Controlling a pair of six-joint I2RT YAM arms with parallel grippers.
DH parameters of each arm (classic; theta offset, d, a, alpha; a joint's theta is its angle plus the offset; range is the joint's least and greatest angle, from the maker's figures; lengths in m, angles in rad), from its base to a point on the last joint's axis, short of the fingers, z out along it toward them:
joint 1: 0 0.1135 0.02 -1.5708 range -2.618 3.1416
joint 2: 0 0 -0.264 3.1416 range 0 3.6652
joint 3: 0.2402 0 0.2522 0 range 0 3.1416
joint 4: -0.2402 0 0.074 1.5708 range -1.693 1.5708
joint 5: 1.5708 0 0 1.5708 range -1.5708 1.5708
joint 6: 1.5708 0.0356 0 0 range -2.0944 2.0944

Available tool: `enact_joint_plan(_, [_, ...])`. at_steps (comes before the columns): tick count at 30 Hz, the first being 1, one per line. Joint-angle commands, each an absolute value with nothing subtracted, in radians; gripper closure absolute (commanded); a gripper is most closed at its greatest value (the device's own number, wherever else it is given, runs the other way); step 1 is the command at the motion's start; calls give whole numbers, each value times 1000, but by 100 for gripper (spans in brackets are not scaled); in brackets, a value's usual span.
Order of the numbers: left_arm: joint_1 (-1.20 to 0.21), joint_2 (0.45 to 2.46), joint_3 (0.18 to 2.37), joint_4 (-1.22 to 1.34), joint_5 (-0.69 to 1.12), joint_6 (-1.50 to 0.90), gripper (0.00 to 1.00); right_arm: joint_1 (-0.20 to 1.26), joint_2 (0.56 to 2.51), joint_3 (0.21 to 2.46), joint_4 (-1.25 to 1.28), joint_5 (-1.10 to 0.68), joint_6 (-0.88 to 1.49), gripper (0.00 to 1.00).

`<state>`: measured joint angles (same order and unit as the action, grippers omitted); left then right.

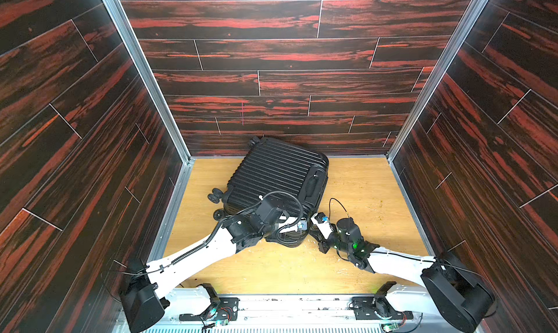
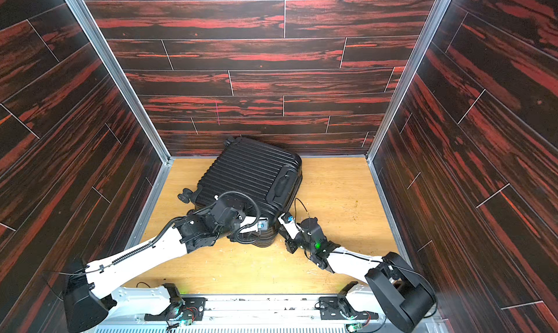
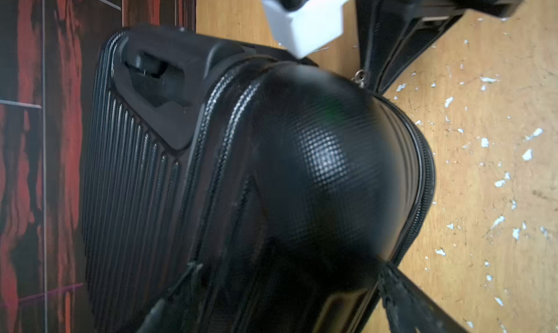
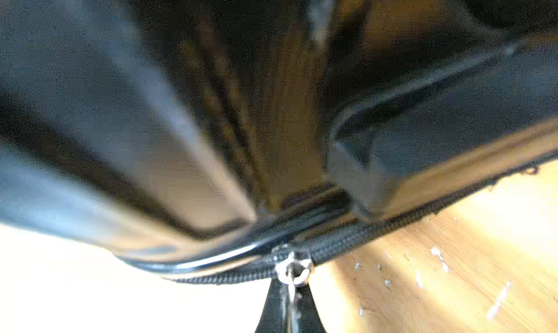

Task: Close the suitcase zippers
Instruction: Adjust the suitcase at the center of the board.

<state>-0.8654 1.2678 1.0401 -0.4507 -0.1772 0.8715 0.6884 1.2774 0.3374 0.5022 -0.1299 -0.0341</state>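
Observation:
The black ribbed suitcase (image 1: 271, 171) (image 2: 247, 171) lies flat and askew on the table, its far corner at the back wall. My left gripper (image 1: 287, 233) (image 3: 290, 265) spans the case's near rounded corner (image 3: 317, 153), jaws very wide with a finger against each side. My right gripper (image 1: 311, 230) (image 4: 291, 289) is at the same corner, low by the table. It is shut on a small silver zipper pull (image 4: 292, 268) (image 3: 358, 78). The black zipper track (image 4: 362, 238) (image 3: 424, 171) runs round the bottom edge of the shell.
The wooden tabletop (image 1: 362, 189) is boxed in by dark red wood-pattern walls (image 1: 287, 84) at the back and both sides. The suitcase's wheels (image 1: 216, 194) stick out toward the left wall. White flecks (image 3: 483, 141) dot the table near the grippers.

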Motion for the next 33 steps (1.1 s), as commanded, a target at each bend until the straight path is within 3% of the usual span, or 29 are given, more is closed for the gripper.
enact_joint_plan(1, [-833, 1310, 1063, -326, -298, 807, 8, 742, 1212, 333, 514, -244, -42, 100])
enact_joint_plan(6, [-833, 1338, 1079, -299, -287, 756, 8, 776, 1194, 333, 502, -226, -53, 100])
enact_joint_plan(14, [-833, 1383, 1196, -257, -517, 546, 8, 833, 1118, 318, 491, -218, -77, 100])
enact_joint_plan(27, [-833, 1444, 1247, -241, -529, 461, 8, 909, 1084, 330, 512, -275, -102, 100])
enact_joint_plan(33, [-833, 1437, 1237, -243, -518, 451, 9, 922, 1114, 335, 528, -222, -86, 100])
